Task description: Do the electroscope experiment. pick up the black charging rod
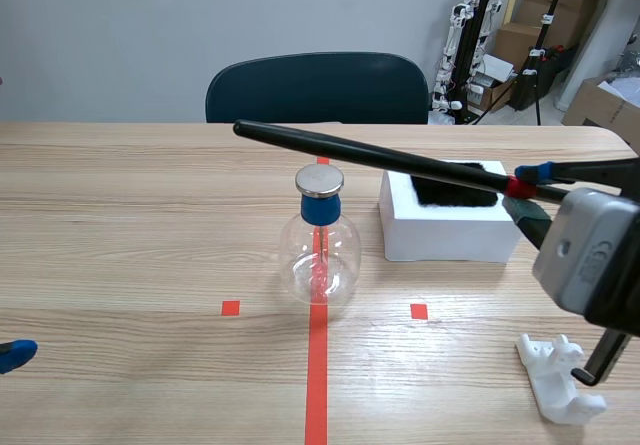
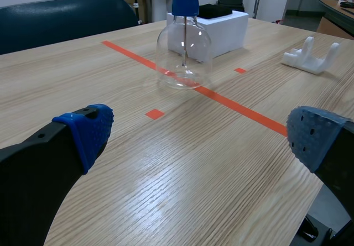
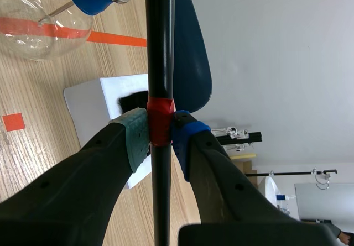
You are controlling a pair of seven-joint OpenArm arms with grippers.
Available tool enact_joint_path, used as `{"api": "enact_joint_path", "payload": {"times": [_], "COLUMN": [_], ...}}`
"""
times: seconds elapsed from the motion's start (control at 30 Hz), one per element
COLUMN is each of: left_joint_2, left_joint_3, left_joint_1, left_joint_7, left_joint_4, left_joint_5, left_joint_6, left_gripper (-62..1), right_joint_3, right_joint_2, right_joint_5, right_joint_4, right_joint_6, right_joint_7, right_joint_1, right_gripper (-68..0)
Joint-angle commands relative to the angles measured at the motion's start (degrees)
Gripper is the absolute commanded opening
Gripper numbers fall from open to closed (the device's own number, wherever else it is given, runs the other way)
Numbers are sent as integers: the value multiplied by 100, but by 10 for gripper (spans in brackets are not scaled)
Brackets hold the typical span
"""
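The black charging rod [image 1: 370, 152] with a red tape band hangs in the air, slanting over the table past the electroscope's top. My right gripper [image 1: 522, 191] is shut on it at the red band; in the right wrist view the rod [image 3: 160, 47] runs straight out between the two pads [image 3: 138, 135]. The electroscope [image 1: 319, 243], a clear glass flask with a blue collar and metal disc cap, stands on the red centre line, and shows ahead of my left gripper [image 2: 199, 135] as a flask [image 2: 183, 47]. My left gripper is open, low over the near left of the table.
A white foam block [image 1: 445, 220] holding black fur stands right of the flask. A white plastic rod stand [image 1: 560, 380] lies at the near right. A dark chair [image 1: 317, 87] is behind the far table edge, with cartons and stands at the back right.
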Motion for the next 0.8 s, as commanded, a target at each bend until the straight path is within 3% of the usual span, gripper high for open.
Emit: {"api": "enact_joint_path", "payload": {"times": [0.0, 0.77], "left_joint_2": [-35, -35], "left_joint_3": [-22, -22], "left_joint_1": [-13, -13], "left_joint_7": [-105, -105], "left_joint_4": [87, 87], "left_joint_5": [-74, -74], "left_joint_6": [-2, -2], "left_gripper": [14, 14], "right_joint_3": [7, 7], "right_joint_2": [74, 76], "right_joint_5": [22, 22], "right_joint_4": [81, 81], "right_joint_6": [-83, -83], "right_joint_7": [59, 15], "right_joint_1": [68, 68], "right_gripper": [-673, -673]}}
